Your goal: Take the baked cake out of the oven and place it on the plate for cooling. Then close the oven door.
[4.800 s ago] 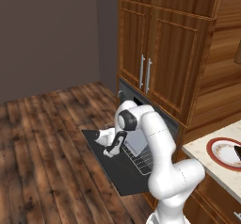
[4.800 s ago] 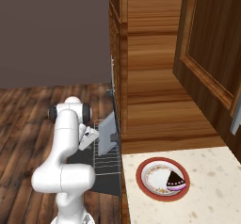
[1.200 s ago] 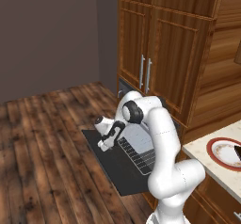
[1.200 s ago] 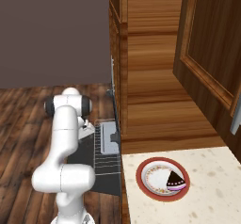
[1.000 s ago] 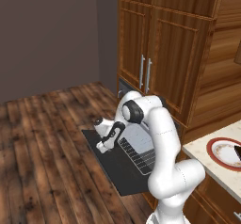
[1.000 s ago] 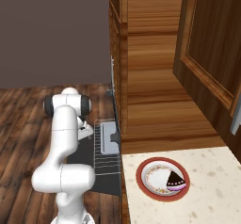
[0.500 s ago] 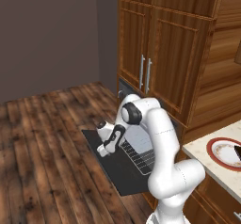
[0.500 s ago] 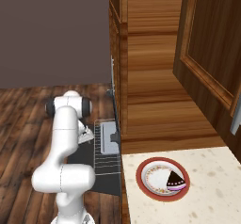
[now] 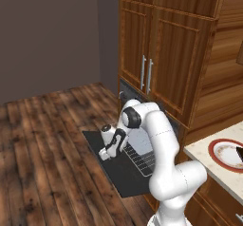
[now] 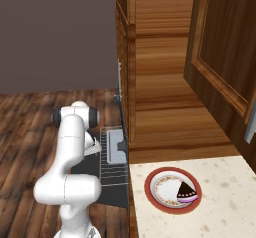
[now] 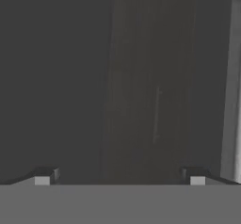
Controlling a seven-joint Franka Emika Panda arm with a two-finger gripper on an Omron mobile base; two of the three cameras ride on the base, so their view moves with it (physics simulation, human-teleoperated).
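Two fingertips of the tool [image 11: 120,177] stand spread wide, empty, above the oven door [image 11: 117,77].

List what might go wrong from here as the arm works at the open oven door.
1. The wire rack and the pale tray stand pulled out over the lowered oven door; swinging the door up may jam against them.
2. The open pincer sits low over the door panel and may scrape it.
3. The baked cake lies near the plate rim, so a countertop bump might tip it off.
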